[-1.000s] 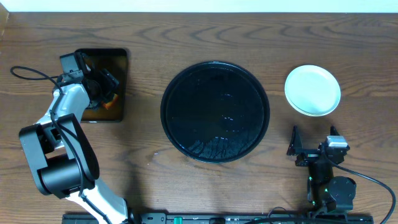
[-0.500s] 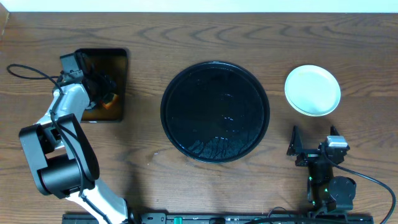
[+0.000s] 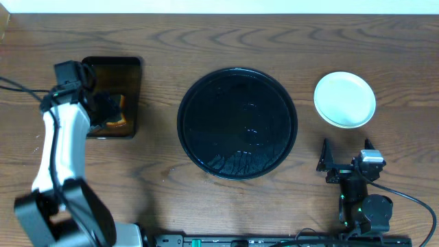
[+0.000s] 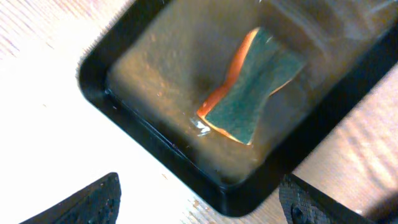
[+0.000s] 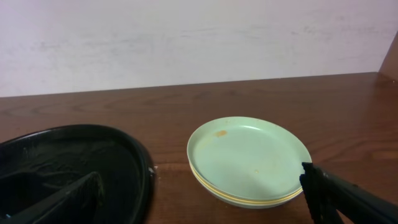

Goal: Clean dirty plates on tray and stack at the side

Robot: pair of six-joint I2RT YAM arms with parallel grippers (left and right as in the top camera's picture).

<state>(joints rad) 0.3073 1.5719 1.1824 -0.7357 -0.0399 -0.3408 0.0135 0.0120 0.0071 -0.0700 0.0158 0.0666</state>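
Dark wooden table (image 3: 164, 41), pale wall (image 5: 186, 37)

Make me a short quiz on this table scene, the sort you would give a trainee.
1. True or false: the round black tray has plates lying on it.
2. Pick one: the sponge lies in A) the rectangular pan of brownish liquid, B) the tray, C) the top plate.
3. Fill in: the plates are stacked beside the tray, while the ___ end effector hangs open above the pan.

Key: 1 false, the tray is bare. 2 A. 3 left.
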